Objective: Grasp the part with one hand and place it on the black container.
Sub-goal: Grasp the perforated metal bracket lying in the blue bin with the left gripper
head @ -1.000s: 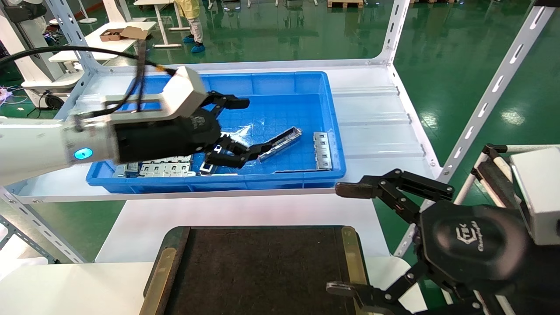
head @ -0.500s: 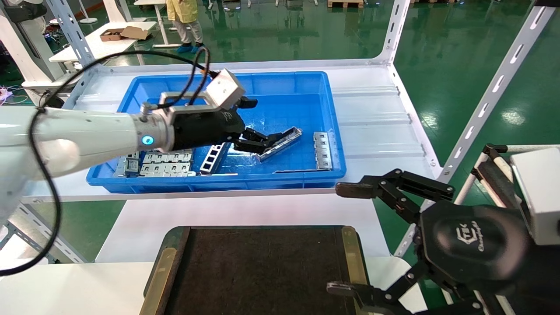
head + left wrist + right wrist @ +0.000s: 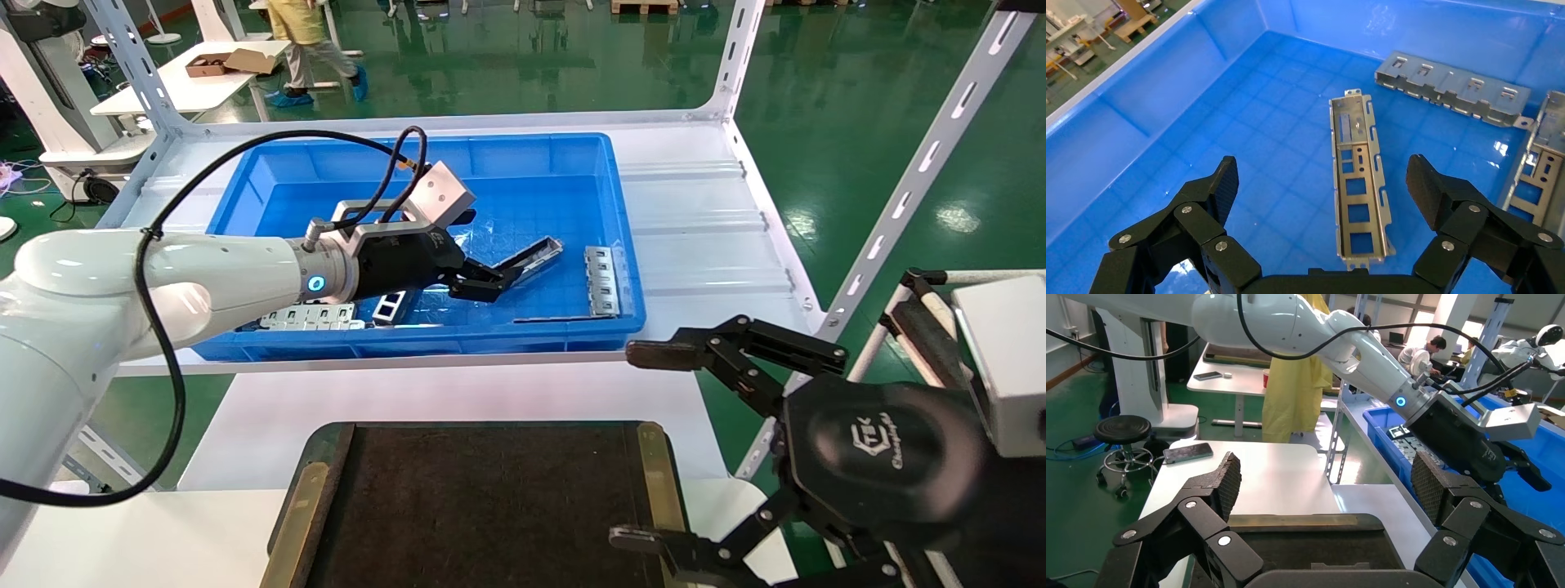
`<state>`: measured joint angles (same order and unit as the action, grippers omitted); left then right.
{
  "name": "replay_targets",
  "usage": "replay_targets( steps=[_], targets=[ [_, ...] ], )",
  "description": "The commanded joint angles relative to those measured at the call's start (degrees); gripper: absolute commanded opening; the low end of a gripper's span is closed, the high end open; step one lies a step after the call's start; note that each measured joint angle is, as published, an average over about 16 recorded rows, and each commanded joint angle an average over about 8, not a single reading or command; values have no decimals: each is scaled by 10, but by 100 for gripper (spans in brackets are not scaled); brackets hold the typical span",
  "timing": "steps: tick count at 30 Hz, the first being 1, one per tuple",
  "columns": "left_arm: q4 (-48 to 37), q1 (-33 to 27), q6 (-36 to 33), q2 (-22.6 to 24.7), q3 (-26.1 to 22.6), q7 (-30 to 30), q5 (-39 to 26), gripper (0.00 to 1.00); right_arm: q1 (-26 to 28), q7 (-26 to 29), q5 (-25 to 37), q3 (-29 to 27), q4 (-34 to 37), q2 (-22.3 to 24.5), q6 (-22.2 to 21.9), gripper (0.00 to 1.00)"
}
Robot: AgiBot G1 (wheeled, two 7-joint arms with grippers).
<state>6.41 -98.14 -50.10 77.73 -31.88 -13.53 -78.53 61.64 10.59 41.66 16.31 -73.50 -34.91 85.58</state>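
The part (image 3: 533, 259), a slim grey metal channel, lies slanted on the floor of the blue bin (image 3: 409, 341). In the left wrist view the part (image 3: 1358, 190) lies lengthwise between my fingers, nearer the right-hand one. My left gripper (image 3: 478, 253) is low in the bin, open, with its fingers on either side of the part's near end and not touching it (image 3: 1322, 177). The black container (image 3: 474, 506) is a flat dark tray with brass rails along its left and right sides. My right gripper (image 3: 639, 446) is open and empty, parked beside the tray's right rail (image 3: 1324, 478).
Flat perforated plates (image 3: 310, 317) and a ladder-like strip (image 3: 391, 306) lie in the bin's front left. A bracket with rectangular openings (image 3: 602, 282) lies right of the part, seen also in the left wrist view (image 3: 1453, 89). White slotted shelf posts (image 3: 891, 220) stand to the right.
My left arm has pushed further right and lower into the bin. Its open fingers now straddle the near end of the part. The part and my right arm have not moved.
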Motion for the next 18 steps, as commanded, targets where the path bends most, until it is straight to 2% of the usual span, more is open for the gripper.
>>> replay_targets(
  steps=[1,18],
  targets=[
    [4,4,10,3,-1,1,2,2,0,0,0,0,0,0,0,0],
    [53,35,34,4,-53,57,17,0,0,0,-1,1,0,0,0,0]
  ],
)
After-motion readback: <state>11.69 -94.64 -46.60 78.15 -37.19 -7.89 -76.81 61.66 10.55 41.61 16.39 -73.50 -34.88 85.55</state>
